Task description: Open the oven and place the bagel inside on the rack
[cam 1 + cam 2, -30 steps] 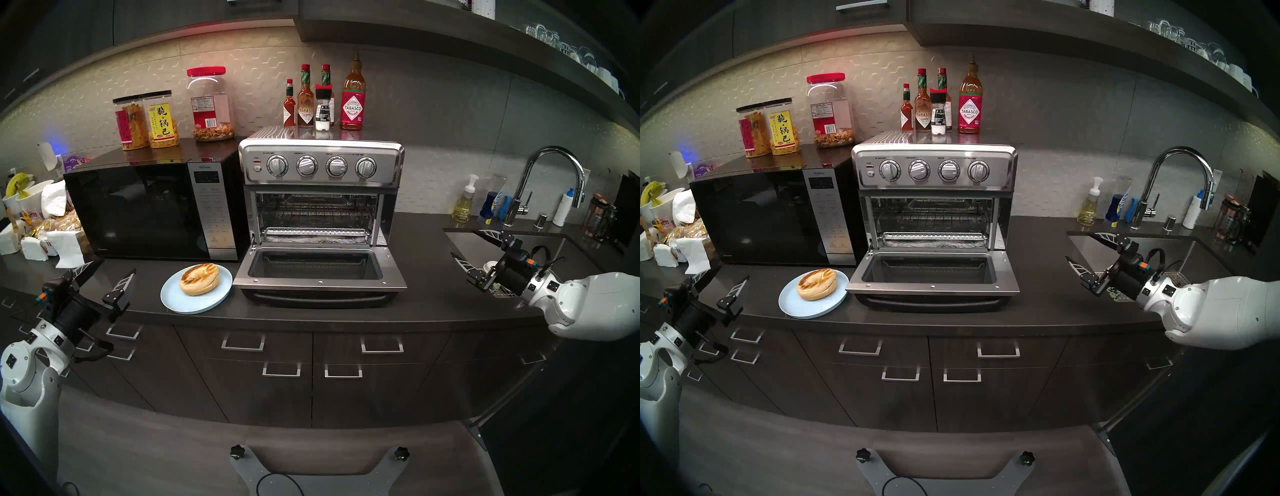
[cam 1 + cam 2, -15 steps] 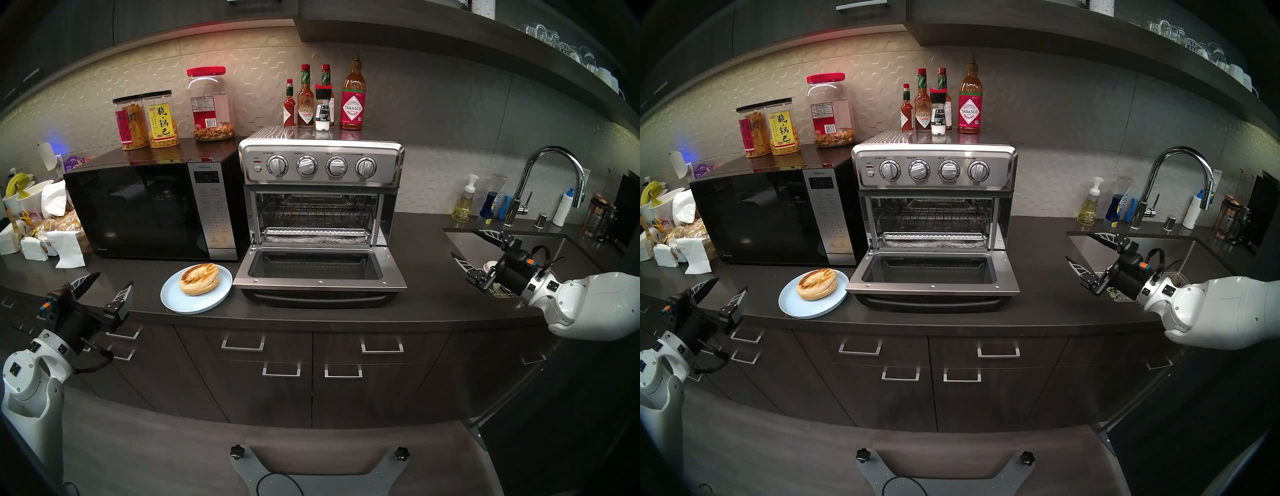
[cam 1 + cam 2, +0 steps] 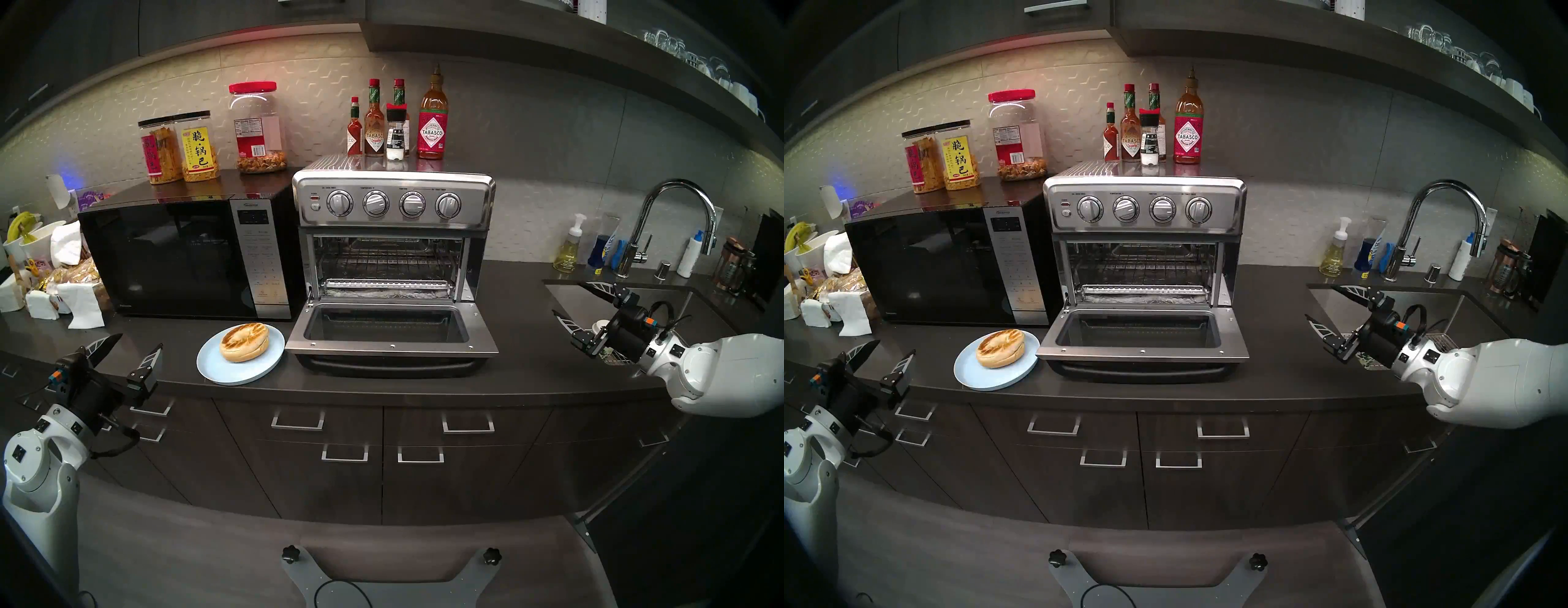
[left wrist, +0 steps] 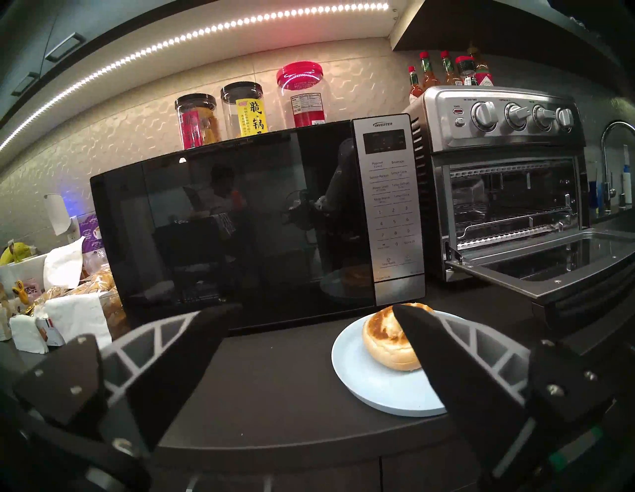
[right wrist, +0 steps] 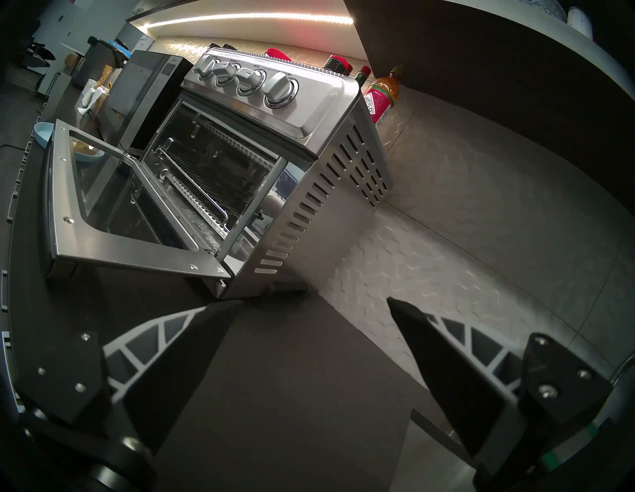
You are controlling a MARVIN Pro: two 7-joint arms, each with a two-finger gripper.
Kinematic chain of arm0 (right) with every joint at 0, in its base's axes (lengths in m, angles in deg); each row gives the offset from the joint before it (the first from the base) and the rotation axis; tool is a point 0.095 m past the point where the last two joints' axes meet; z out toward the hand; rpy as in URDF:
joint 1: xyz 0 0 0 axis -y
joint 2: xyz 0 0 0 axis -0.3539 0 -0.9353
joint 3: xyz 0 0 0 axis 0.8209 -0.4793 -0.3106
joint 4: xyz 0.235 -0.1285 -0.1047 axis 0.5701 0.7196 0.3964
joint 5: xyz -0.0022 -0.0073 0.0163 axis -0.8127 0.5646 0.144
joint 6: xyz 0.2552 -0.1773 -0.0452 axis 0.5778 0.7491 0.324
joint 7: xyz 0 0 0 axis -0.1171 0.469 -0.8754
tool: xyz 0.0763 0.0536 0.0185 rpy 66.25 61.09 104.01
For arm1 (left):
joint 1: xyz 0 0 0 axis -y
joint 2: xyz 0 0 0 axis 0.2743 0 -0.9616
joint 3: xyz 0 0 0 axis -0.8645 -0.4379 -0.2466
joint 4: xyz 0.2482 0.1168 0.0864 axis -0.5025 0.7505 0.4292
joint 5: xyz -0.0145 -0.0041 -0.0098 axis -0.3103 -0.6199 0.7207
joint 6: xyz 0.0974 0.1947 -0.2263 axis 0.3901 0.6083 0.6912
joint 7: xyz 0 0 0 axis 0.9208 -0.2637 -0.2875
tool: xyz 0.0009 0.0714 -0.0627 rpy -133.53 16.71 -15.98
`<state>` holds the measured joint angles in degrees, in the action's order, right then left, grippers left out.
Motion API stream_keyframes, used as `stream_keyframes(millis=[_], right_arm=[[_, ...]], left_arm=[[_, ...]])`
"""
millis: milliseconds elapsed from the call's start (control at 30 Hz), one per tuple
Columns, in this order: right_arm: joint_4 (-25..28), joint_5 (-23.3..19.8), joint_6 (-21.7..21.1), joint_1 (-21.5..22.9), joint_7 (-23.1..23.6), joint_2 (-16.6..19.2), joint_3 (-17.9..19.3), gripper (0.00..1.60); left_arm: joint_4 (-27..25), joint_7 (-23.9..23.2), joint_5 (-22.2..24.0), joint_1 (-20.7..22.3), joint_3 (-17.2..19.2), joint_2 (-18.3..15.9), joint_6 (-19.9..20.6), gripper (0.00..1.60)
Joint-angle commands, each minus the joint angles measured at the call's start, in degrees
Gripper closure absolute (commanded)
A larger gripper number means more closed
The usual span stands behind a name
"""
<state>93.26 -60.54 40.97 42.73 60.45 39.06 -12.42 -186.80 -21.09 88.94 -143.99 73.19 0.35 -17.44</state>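
The stainless oven [image 3: 394, 199] stands mid-counter with its glass door [image 3: 390, 346] dropped flat. Inside it, the wire rack [image 3: 386, 259] is bare above a foil-lined tray. The toasted bagel [image 3: 244, 342] lies on a pale blue plate [image 3: 212, 365] just left of the door. My left gripper [image 3: 138, 342] hovers open and empty at the counter's front edge, left of the plate. In the left wrist view its right finger overlaps the bagel [image 4: 385, 343]. My right gripper [image 3: 568, 297] hangs open and empty over the sink edge, right of the oven [image 5: 319, 99].
A black microwave [image 3: 186, 263] sits against the oven's left side, with snack jars [image 3: 199, 146] on top. Sauce bottles [image 3: 432, 123] stand on the oven. Napkins and bread bags [image 3: 72, 276] crowd the far left. The sink [image 3: 594, 301], faucet [image 3: 674, 220] and soap bottles are at the right.
My left gripper dropped slightly and drew back toward the counter's front edge, then held still. The right arm, bagel and oven door have not moved.
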Motion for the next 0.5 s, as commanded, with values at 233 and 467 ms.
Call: stream_keyframes(millis=[233, 467], right_arm=[[8.0, 5.4, -1.0, 4.9, 0.0, 3.1, 0.0, 0.0], [14.9, 11.3, -3.9, 8.6, 0.0, 8.4, -1.1, 0.0]], left_arm=[[-1.3, -0.4, 0.0, 0.3, 0.5, -0.1, -0.2, 0.0], [-1.2, -0.5, 0.0, 0.4, 0.5, 0.0, -0.2, 0.0]])
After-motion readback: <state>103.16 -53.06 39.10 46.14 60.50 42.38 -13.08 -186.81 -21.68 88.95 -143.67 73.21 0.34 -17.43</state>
